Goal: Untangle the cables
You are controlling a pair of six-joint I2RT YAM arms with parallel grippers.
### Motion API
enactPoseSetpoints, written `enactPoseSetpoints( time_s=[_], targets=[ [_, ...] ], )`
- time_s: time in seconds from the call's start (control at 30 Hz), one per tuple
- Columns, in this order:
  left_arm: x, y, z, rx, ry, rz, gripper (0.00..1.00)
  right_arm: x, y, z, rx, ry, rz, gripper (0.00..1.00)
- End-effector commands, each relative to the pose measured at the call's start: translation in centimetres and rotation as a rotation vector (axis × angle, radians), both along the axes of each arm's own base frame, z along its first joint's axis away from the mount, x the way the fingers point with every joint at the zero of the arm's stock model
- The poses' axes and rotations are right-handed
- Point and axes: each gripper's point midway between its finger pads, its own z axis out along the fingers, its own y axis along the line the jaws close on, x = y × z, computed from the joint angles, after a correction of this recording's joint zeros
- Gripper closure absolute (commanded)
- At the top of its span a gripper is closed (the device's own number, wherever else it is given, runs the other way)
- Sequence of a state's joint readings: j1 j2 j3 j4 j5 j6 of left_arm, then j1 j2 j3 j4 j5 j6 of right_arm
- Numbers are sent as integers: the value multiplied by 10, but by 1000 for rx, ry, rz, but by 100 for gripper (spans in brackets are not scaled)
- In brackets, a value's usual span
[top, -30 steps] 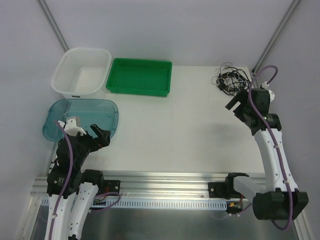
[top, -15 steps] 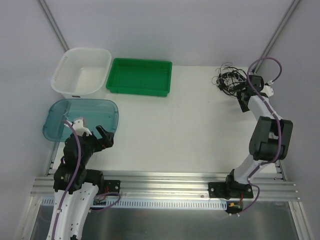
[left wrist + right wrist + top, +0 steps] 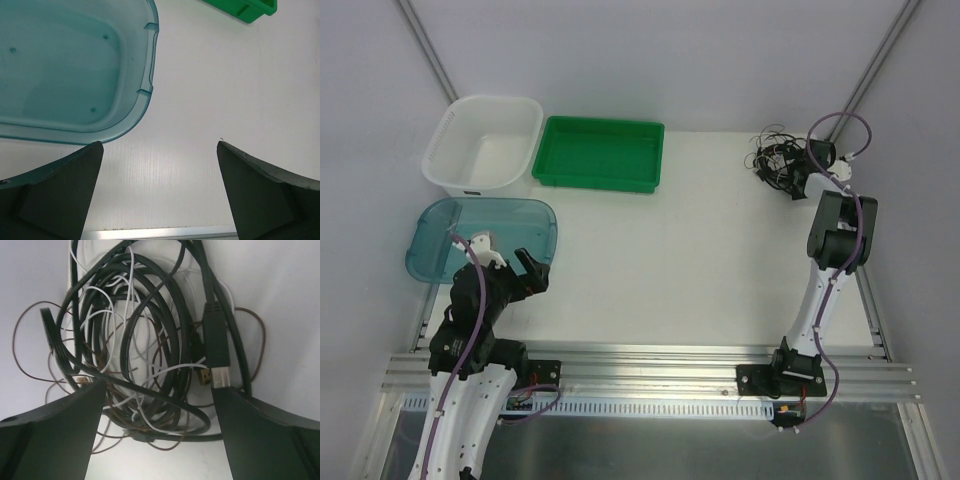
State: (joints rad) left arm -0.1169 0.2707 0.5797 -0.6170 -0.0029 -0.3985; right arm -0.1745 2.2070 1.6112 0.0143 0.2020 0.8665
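Note:
The cables (image 3: 776, 158) lie in one tangled heap at the table's far right corner. Up close the cables (image 3: 145, 355) are thick black loops, a thin white cord and a hair-thin brownish wire wound together. A black USB plug (image 3: 216, 347) with a metal end lies on the right of the heap. My right gripper (image 3: 794, 178) (image 3: 160, 390) is open, its fingers (image 3: 65, 435) straddling the heap's near edge, with cable strands between them. My left gripper (image 3: 530, 272) (image 3: 160, 145) is open and empty over bare table at the near left.
A teal tub (image 3: 548, 215) (image 3: 149, 75) sits just left of my left gripper. A white basket (image 3: 485, 100) and a green tray (image 3: 600, 122) (image 3: 250, 7) stand along the far edge. A metal frame post (image 3: 875, 60) rises close behind the cables.
My right arm has stretched out toward the far right corner, bringing its gripper onto the cable heap. The left arm has shifted slightly forward.

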Motion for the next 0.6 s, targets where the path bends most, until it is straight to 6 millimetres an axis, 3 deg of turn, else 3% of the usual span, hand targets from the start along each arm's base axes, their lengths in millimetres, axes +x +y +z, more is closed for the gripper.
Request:
enactPoseSetpoints(
  time_s=[0.0, 0.1, 0.2, 0.23, 0.3, 0.33, 0.43, 0.47, 0.53, 0.57],
  targets=[
    [5, -3, 6, 18, -19, -33, 1, 23, -5, 8, 39, -77, -30, 8],
    [6, -4, 5, 19, -15, -35, 1, 28, -5, -3, 24, -46, -9, 14],
    [6, -3, 6, 21, -16, -30, 1, 28, -4, -15, 20, -14, 2, 33],
    [6, -3, 6, 21, -16, -30, 1, 27, -5, -18, 19, -7, 1, 51],
    [6, -3, 6, 20, -16, -31, 1, 16, -1, -29, 25, 37, 11, 68],
    [5, -3, 6, 20, -19, -31, 1, 13, 1, -24, 30, 33, 22, 81],
    [5, -3, 7, 18, -28, -32, 1, -7, 8, -32, 38, 74, 51, 99],
    [5, -4, 7, 16, -30, -34, 1, -11, 11, -13, 22, 55, 75, 99],
    [4, -4, 8, 12, -38, -36, 1, -34, 21, -15, 27, 89, 126, 99],
    [4, -5, 7, 9, -40, -40, 1, -44, 28, 6, 16, 77, 153, 99]
  ],
)
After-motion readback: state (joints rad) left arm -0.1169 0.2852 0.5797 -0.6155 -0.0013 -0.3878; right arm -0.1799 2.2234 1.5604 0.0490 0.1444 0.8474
